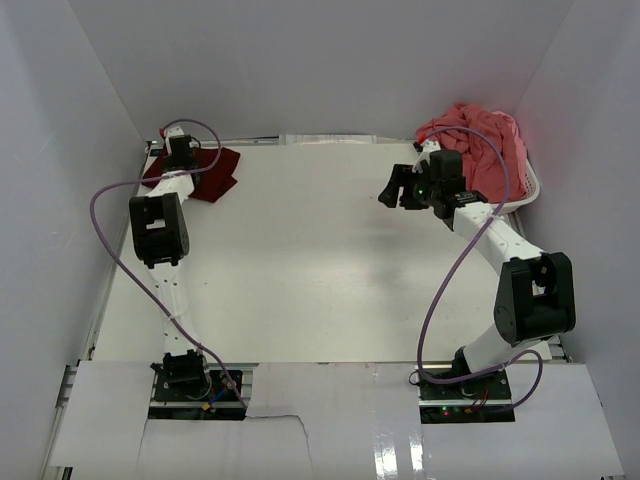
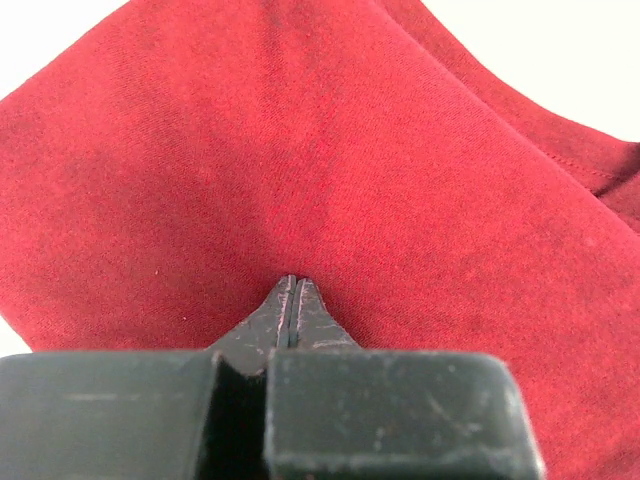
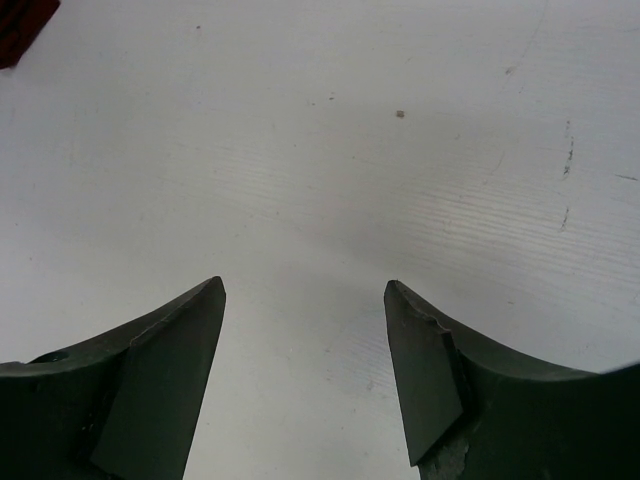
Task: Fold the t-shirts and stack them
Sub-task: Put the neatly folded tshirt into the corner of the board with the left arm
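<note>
The dark maroon t-shirt (image 1: 215, 175) lies folded into a small packet at the table's far left corner. It fills the left wrist view (image 2: 350, 150). My left gripper (image 1: 182, 158) points down at it, its jaws shut; whether the tips touch the shirt or hold any of its cloth I cannot tell. The coral pink t-shirt (image 1: 482, 140) is heaped in the white basket at the far right. My right gripper (image 1: 398, 188) hovers open over bare table (image 3: 305, 290), left of that basket, holding nothing. A maroon corner (image 3: 20, 25) shows at the top left of the right wrist view.
The white plastic basket (image 1: 530, 195) stands against the right wall. White walls close in the table (image 1: 320, 260) on the left, far and right sides. Purple cables loop off both arms.
</note>
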Available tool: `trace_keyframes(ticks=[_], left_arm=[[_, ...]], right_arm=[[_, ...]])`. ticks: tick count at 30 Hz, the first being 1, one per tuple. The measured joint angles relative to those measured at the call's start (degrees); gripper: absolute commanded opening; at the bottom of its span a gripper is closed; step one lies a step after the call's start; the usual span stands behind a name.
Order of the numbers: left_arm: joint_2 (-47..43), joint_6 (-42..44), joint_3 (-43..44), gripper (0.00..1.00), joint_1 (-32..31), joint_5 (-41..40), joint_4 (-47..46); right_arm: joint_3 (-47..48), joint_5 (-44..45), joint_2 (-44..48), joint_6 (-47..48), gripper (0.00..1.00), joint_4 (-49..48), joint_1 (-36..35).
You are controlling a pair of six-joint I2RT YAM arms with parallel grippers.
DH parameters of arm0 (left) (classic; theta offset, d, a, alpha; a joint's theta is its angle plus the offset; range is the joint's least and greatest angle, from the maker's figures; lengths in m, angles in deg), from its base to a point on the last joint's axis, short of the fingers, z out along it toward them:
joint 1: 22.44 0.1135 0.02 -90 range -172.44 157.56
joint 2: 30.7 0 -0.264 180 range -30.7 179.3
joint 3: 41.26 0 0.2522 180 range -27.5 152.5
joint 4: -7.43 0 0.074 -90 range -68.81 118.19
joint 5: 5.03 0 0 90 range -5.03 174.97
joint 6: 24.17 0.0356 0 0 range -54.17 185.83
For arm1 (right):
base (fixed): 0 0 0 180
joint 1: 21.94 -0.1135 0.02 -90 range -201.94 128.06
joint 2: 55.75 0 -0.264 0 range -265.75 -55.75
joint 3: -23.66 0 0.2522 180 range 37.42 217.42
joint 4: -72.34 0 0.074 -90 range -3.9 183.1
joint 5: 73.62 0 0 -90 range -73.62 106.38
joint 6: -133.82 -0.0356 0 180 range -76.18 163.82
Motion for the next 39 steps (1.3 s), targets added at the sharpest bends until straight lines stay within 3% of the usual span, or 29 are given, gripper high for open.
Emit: trace_keyframes(ticks=[9,11,15,17,18,23,27,29,33,35,39], left_arm=[[6.0,0.1,8.4,0.00,5.0,3.6,-2.4],[7.8,-0.1,11.3,0.08,5.6,4.7,-2.4],[10.1,-2.7,15.0,0.45,5.8,5.9,-2.7],[10.1,-4.4,15.3,0.70,5.7,7.5,-3.6],[10.1,-5.9,15.6,0.98,5.6,8.5,-3.9],[9.1,-10.9,16.0,0.98,4.9,13.6,-6.4],[1.0,-13.4,7.3,0.98,3.1,15.0,-8.0],[-5.4,-14.1,2.1,0.98,1.3,16.3,-8.0],[-20.7,-14.2,-6.1,0.98,-3.4,19.9,-7.5],[-29.5,-14.0,-11.0,0.98,-6.4,21.4,-8.2],[-45.4,-14.1,-19.7,0.98,-10.4,24.8,-6.9]], right_arm=[[-1.2,-3.2,-1.0,-0.5,0.71,-2.1,0.0],[-1.3,-3.8,-1.3,-0.9,0.71,-2.4,0.0],[-2.1,-4.5,-1.4,-1.1,0.71,-2.9,0.0],[-2.2,-4.5,-1.4,-1.1,0.72,-2.9,-0.1],[-2.2,-4.5,-1.4,-1.1,0.73,-2.9,-0.1],[-2.9,-4.2,-1.2,-1.1,0.79,-3.8,-0.2],[-1.4,-2.3,-1.2,-0.1,0.79,-2.9,-0.1],[2.3,-0.5,-1.6,1.0,0.79,-0.4,0.2],[12.4,2.8,-3.1,3.1,0.99,3.1,1.7],[15.7,3.8,-3.1,4.0,0.90,4.2,2.6],[16.9,3.7,-1.9,4.4,0.90,6.2,3.7]])
